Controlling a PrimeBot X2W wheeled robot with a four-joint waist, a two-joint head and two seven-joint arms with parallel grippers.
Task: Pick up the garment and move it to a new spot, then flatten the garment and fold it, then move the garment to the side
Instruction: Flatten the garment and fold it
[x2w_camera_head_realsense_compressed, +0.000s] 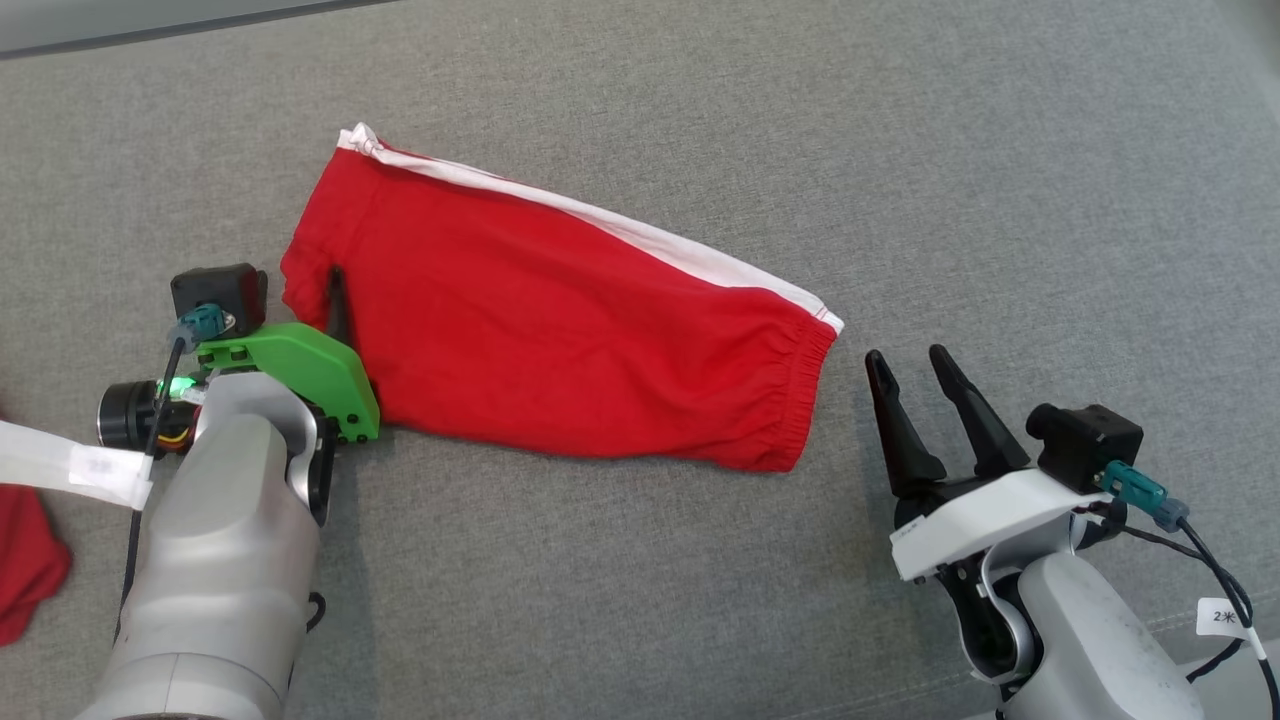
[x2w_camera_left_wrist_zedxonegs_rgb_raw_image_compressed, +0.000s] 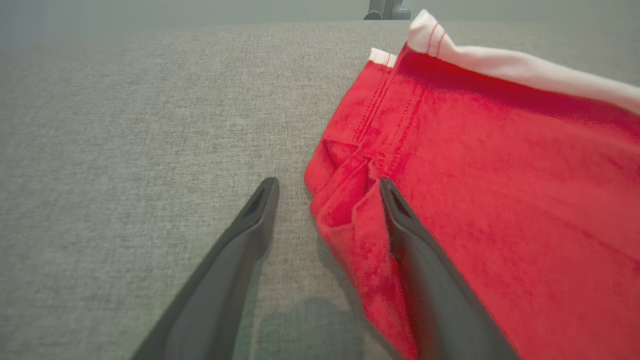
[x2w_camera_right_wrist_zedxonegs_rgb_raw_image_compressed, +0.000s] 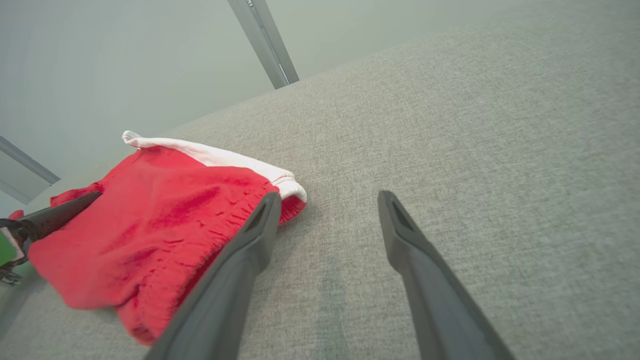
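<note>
The garment (x2w_camera_head_realsense_compressed: 560, 340) is a pair of red shorts with a white side stripe, lying folded and fairly flat on the grey cloth surface (x2w_camera_head_realsense_compressed: 900, 150). My left gripper (x2w_camera_head_realsense_compressed: 318, 300) is open at the garment's left hem. In the left wrist view one finger (x2w_camera_left_wrist_zedxonegs_rgb_raw_image_compressed: 400, 220) rests on the red cloth (x2w_camera_left_wrist_zedxonegs_rgb_raw_image_compressed: 500, 200), the other lies on the bare grey surface, and a bunched fold of the hem sits between them. My right gripper (x2w_camera_head_realsense_compressed: 912, 362) is open and holds nothing, just right of the elastic waistband (x2w_camera_right_wrist_zedxonegs_rgb_raw_image_compressed: 225, 225), not touching it.
Another piece of red cloth (x2w_camera_head_realsense_compressed: 28, 565) lies at the lower left edge, beside a white strip (x2w_camera_head_realsense_compressed: 70, 465) on my left arm. The grey surface's far edge (x2w_camera_head_realsense_compressed: 200, 25) runs along the top left. Bare grey surface stretches to the right and behind the garment.
</note>
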